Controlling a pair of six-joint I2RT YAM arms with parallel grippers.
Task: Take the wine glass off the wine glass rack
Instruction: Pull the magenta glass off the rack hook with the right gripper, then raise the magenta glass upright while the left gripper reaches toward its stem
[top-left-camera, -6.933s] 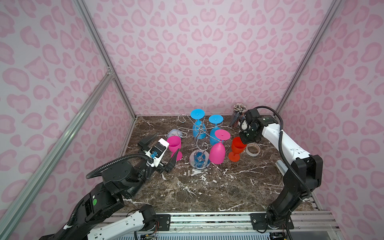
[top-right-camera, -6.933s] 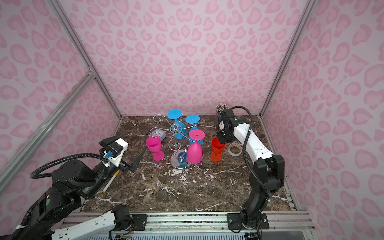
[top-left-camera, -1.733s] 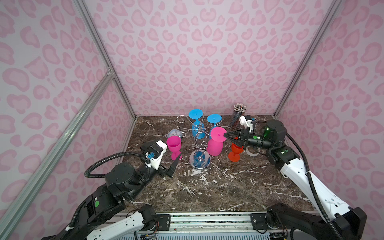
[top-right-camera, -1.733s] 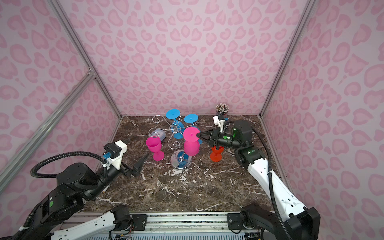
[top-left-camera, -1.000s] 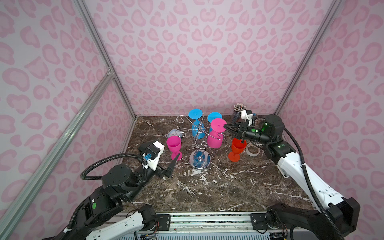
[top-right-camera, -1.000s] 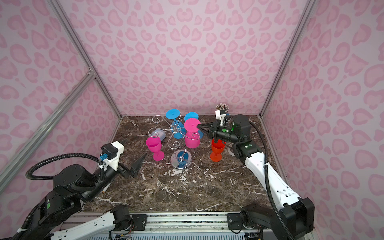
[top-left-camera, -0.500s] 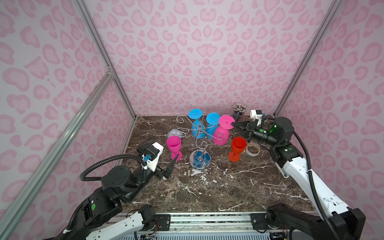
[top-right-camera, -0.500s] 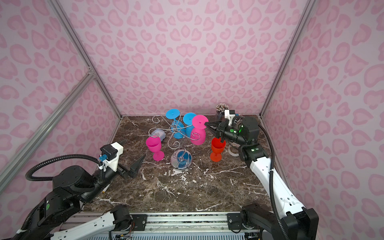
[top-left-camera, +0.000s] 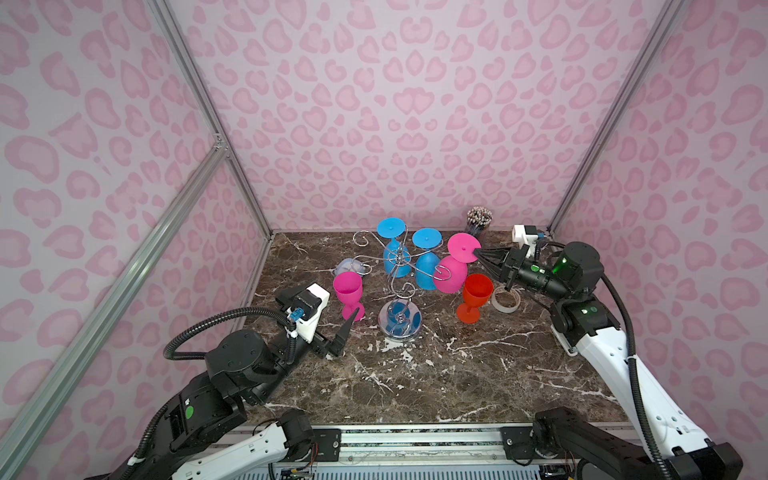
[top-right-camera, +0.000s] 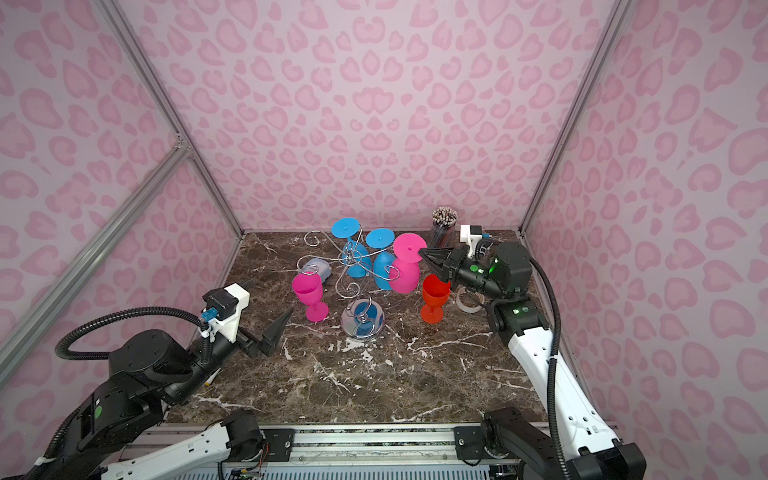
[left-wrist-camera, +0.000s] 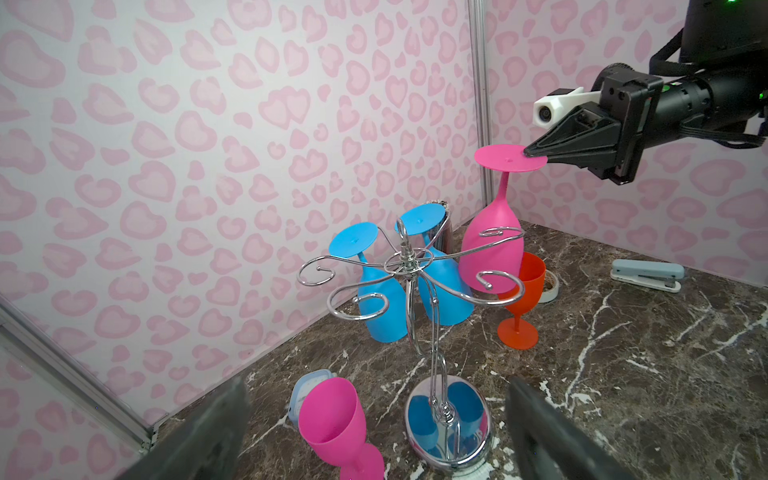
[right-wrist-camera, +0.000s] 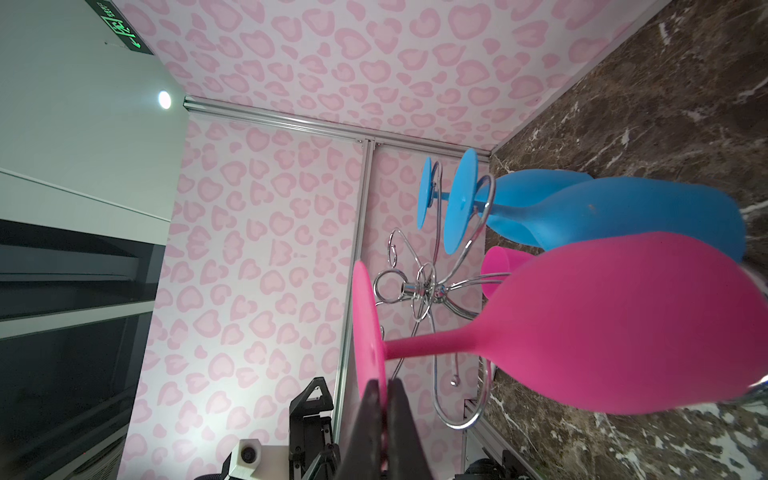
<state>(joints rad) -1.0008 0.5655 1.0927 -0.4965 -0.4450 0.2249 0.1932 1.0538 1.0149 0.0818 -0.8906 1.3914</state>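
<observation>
the wine glass (top-left-camera: 451, 274) (top-right-camera: 404, 274) (left-wrist-camera: 492, 249) (right-wrist-camera: 623, 324), bright pink, hangs upside down and tilted in the air at the right side of the wine glass rack (top-left-camera: 400, 322) (top-right-camera: 362, 322) (left-wrist-camera: 434, 357) (right-wrist-camera: 419, 286). its round foot is uppermost, higher than the rack's curled arms, and its bowl is level with them. in the left wrist view two wire scrolls cross in front of the bowl; whether wire and bowl touch cannot be told.

the right claw (top-left-camera: 478, 252) (top-right-camera: 422, 251) (left-wrist-camera: 528, 150) (right-wrist-camera: 384, 386) is pinched together on the edge of that foot, reaching in level from the right.

two blue glasses (top-left-camera: 395, 262) (top-left-camera: 427, 272) hang bowl-down on the rack's far arms, just beside the pink bowl. the rack stands upright on its mirror base on the marble counter (top-left-camera: 415, 374). a red-orange glass (top-left-camera: 473, 295) stands upright just right of the hanging bowl, with a roll of tape (top-left-camera: 505, 300) beside it. another pink glass (top-left-camera: 348, 291) stands upright left of the rack. a cup of pencils (top-left-camera: 479, 220) sits by the back wall, and a stapler (left-wrist-camera: 646, 274) lies near the right wall.

the left claw (top-right-camera: 270, 297) hovers high at the front left with its jaws wide apart, holding nothing, well apart from the rack.
</observation>
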